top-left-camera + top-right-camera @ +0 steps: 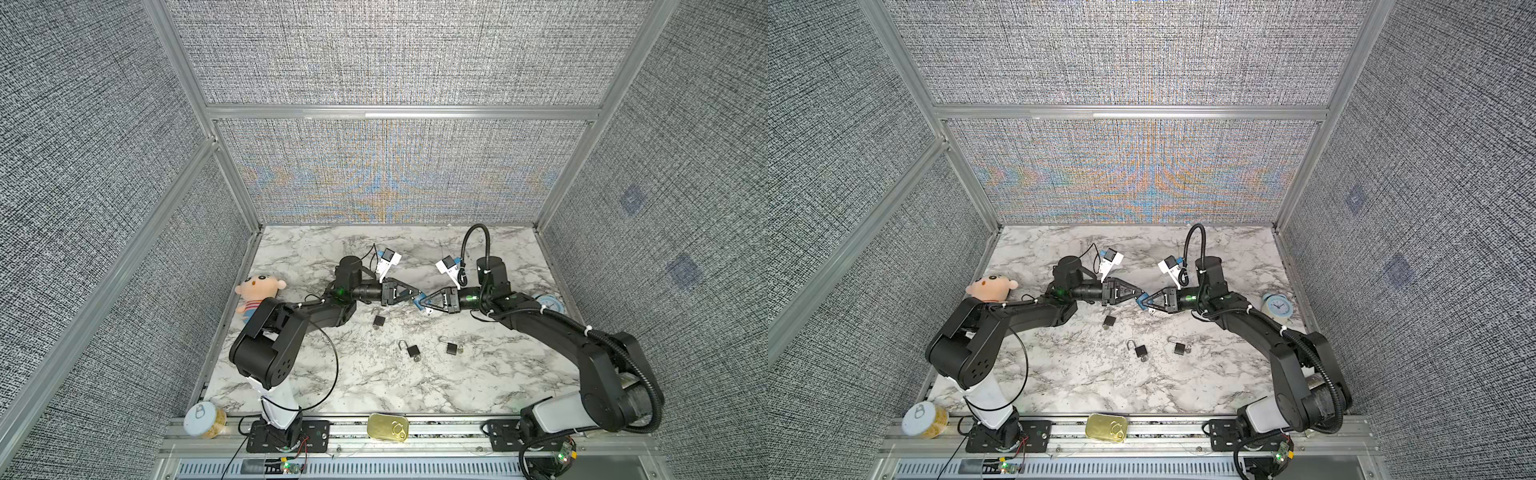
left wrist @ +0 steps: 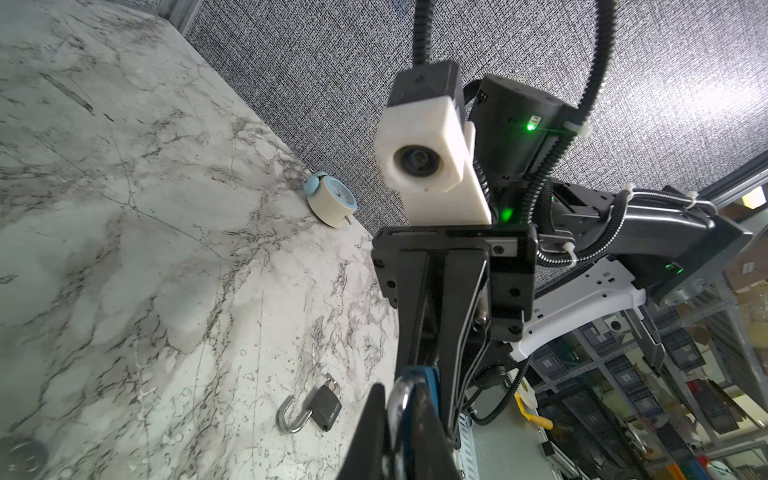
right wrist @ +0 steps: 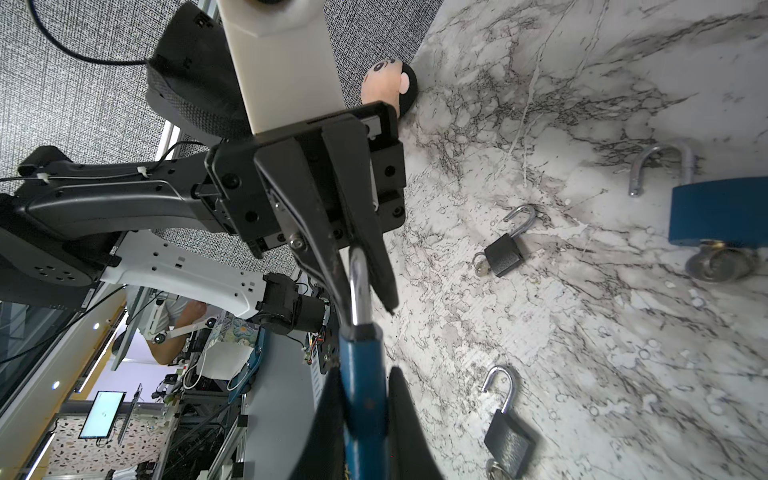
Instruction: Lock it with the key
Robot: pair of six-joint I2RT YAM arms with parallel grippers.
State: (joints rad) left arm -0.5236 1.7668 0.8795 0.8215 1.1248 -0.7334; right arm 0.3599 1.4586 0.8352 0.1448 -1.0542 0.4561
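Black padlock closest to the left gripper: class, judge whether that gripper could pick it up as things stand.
Probably not yet. The black padlock lies uncovered nearby, but the left gripper is shut on the shackle of the blue padlock, whose body the right gripper holds.

Marble table (image 1: 374, 386): three black padlocks (image 1: 379, 320) (image 1: 413, 351) (image 1: 452, 348), plush doll (image 1: 257, 291), alarm clock (image 1: 1277, 307).

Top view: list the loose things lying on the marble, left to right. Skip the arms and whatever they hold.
Plush doll → leftmost black padlock → middle black padlock → rightmost black padlock → blue alarm clock.
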